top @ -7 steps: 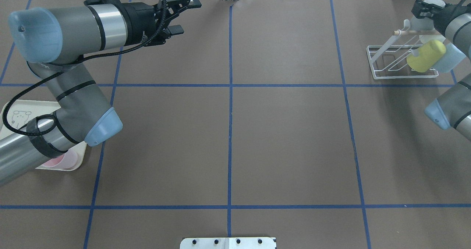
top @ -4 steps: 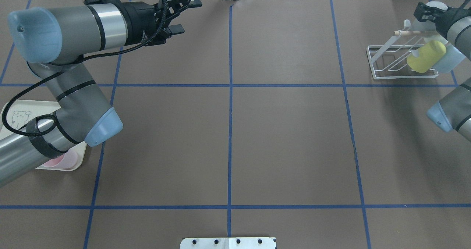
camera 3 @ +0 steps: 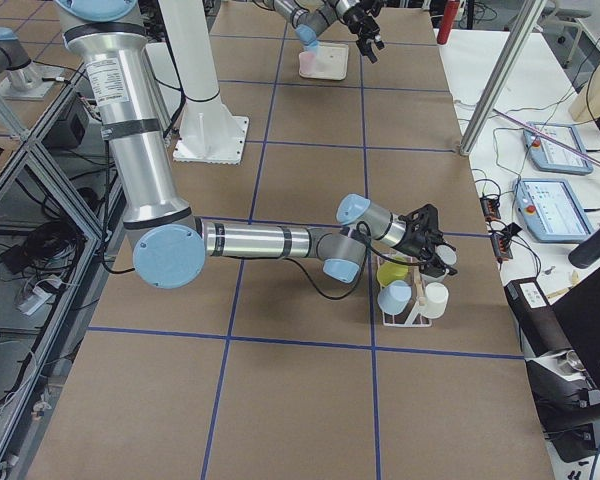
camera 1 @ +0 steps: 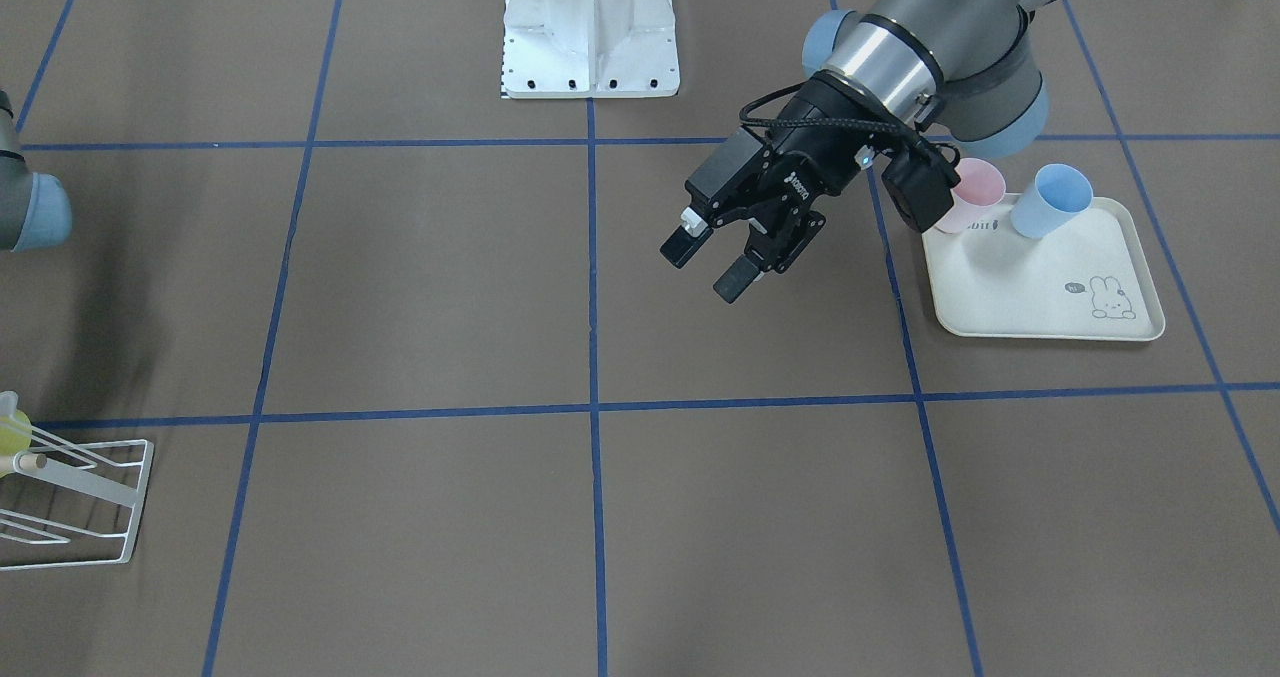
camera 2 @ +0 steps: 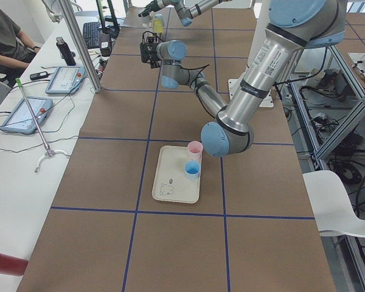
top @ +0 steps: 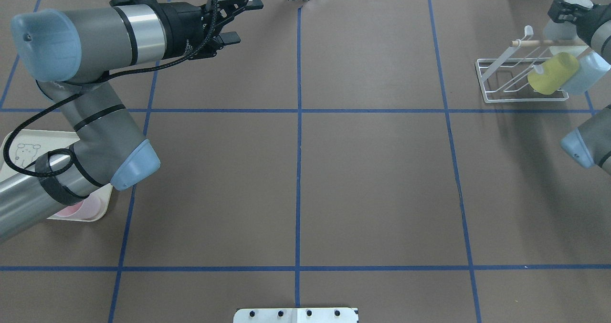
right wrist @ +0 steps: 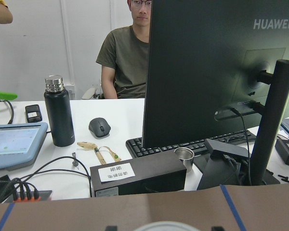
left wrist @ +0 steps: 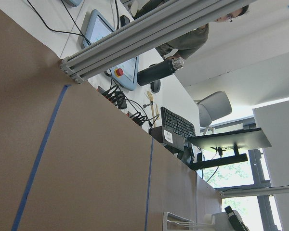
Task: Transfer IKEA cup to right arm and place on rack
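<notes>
HUAWEI is printed on the back of the black monitor (right wrist: 207, 72) in the right wrist view. The white label on the black box (right wrist: 135, 178) below it has Chinese characters printed on it.

Seen from overhead, the white wire rack (top: 496, 96) stands at the table's 2 o'clock. It holds a yellow cup (top: 551, 72), a pale blue cup (top: 589, 72) and, at its 12 o'clock end, the white cup (camera 3: 436, 298). The right claw (camera 3: 435, 255) has its fingers closed on that cup.

At 9 o'clock, the rabbit-print tray (camera 1: 1050, 332) carries a pink cup (camera 1: 975, 185) and a blue cup (camera 1: 1050, 197). The left claw (camera 1: 705, 267) is at 11 o'clock, spread wide and empty.
</notes>
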Controlling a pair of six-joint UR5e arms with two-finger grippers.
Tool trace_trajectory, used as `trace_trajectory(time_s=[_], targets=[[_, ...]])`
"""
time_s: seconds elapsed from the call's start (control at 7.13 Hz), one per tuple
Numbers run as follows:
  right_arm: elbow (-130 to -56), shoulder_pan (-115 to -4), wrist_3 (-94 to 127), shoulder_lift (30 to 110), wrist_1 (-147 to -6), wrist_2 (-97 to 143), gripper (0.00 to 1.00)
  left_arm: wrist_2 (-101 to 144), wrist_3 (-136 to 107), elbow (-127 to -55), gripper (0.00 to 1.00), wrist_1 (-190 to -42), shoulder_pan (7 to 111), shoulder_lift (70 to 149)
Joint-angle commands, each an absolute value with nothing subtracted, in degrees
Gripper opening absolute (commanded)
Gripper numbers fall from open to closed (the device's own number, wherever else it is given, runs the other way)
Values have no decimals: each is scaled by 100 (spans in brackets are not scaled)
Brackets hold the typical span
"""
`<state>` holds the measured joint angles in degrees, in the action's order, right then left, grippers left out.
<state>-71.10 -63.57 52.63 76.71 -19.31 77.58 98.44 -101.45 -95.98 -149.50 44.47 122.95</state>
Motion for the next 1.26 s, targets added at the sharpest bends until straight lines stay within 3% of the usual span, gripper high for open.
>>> trace_trajectory(time_s=[0.0,0.84,0.98,1.12], targets=[[-7102,-6381,5247,7673,-1934,7752,0,9844,-10151,-9598,100,-14950,4447,12296],[-7049,-6188,5247,7690,-1942,7708,0,9844,-10151,-9589,100,-14950,4447,12278],[-7049,-6187,5238,7690,-1934,7717,14,9844,-10151,-9598,100,-14950,4447,12278],[-7058,-6196,5230,7682,-1934,7717,64,9844,-10151,-9598,100,-14950,4447,12278]])
